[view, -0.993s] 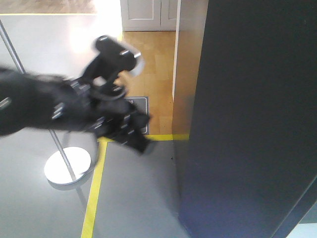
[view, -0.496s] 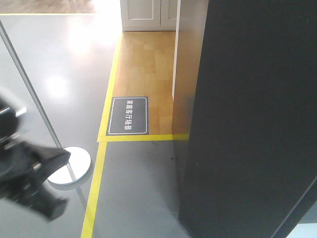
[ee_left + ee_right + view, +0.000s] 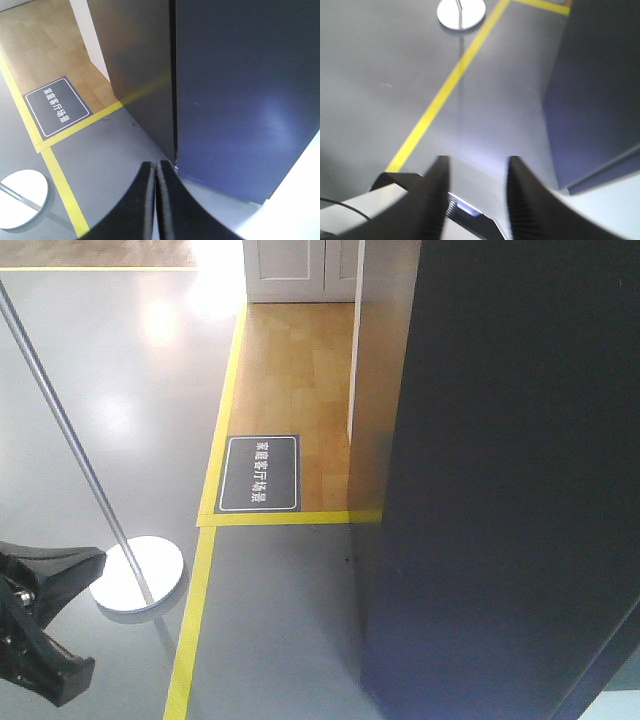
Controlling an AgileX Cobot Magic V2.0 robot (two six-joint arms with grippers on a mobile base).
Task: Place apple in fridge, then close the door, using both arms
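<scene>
The dark grey-black fridge (image 3: 520, 490) fills the right of the front view. In the left wrist view its door (image 3: 240, 90) lies flush against the fridge side (image 3: 140, 60) along a thin vertical seam, so no white interior shows. My left gripper (image 3: 155, 164) is shut and empty, with its tips pointing at the bottom of that seam. A black part of the left arm (image 3: 40, 630) shows at the bottom left of the front view. My right gripper (image 3: 476, 162) is open and empty above the grey floor, left of the fridge (image 3: 600, 85). The apple is out of view.
A metal pole on a round base (image 3: 137, 575) stands on the grey floor at the left. Yellow floor tape (image 3: 195, 620) runs beside it. A dark floor sign (image 3: 260, 473) lies on the wood floor. White cabinet doors (image 3: 300, 270) stand at the back. The robot's base (image 3: 370, 200) is under the right gripper.
My left arm has moved from the middle of the front view to the bottom left corner. The fridge has not moved.
</scene>
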